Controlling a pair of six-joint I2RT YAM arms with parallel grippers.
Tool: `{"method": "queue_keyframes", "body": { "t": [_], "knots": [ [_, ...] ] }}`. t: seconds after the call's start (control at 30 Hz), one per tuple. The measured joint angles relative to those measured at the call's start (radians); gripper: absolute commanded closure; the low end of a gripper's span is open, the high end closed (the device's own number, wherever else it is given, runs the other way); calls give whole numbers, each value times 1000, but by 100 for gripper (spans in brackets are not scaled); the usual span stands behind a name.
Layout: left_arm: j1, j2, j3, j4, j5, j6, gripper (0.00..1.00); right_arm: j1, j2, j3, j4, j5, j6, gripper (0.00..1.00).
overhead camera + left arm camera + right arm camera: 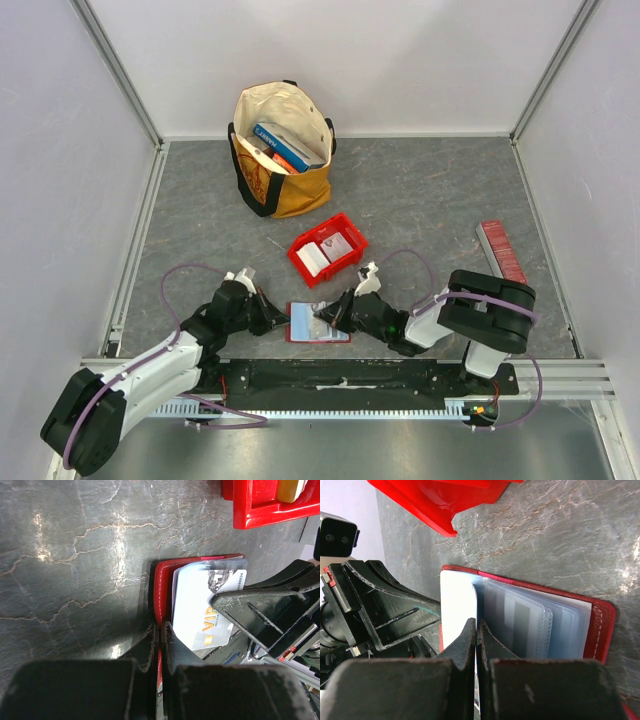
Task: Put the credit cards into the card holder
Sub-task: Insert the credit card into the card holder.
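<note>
Little is done so far: the card holder (310, 325) lies open at the middle of the worktop's (430, 190) near edge. One white card (200, 610) rests on its clear sleeves, not plainly in a slot, and more cards (312, 260) wait in the red bin (303, 270) just behind. The left gripper (159, 630) is closed tight on the holder's red edge, while the right gripper (476, 630) is also closed, tips at the card's edge; whether it pinches or only pushes the card I cannot tell.
</note>
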Motion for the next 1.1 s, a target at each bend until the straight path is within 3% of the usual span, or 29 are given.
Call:
{"method": "queue_keyframes", "body": {
  "t": [0.23, 0.43, 0.6, 0.77, 1.1],
  "knots": [
    [0, -2, 0, -2, 0, 0, 98, 29, 26, 2, 33, 29, 26, 96],
    [0, -10, -1, -10, -1, 0, 98, 47, 18, 31, -35, 57, 32, 77],
    [0, -21, -2, -21, -1, 0, 98, 63, -75, 84, -251, 85, 3, 56],
    [0, -24, -2, -26, -1, 0, 98, 75, -150, 143, -451, 120, -35, 56],
    [0, -26, -2, -28, -1, 0, 98, 105, -142, 267, -690, 166, -63, 55]
  ]
}}
